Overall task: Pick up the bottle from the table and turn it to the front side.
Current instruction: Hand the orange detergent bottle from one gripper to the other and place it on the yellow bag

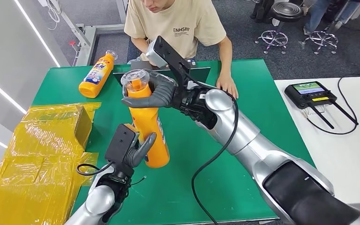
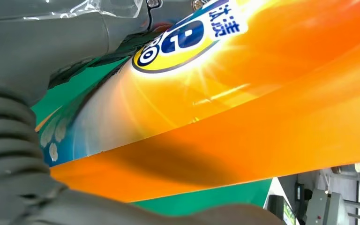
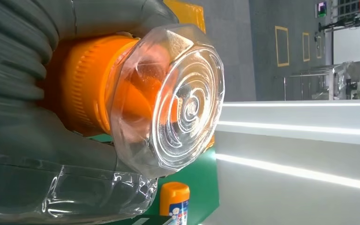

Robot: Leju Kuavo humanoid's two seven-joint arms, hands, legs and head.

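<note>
- The orange detergent bottle (image 1: 151,129) stood upright at the centre of the head view, over the green table (image 1: 243,159), so its label could be turned.
- The right hand (image 1: 161,96) gripped its neck just under the clear cap (image 3: 187,101), likely to steady the top.
- The left hand (image 1: 138,147) held the lower body, thumb against the label side, seemingly to support the twist.
- A second orange bottle (image 1: 96,74) lay on its side at upper left, beside the person (image 1: 178,28).

Both robot hands (image 1: 138,149) (image 1: 161,96) gripping (arms raised)
</note>
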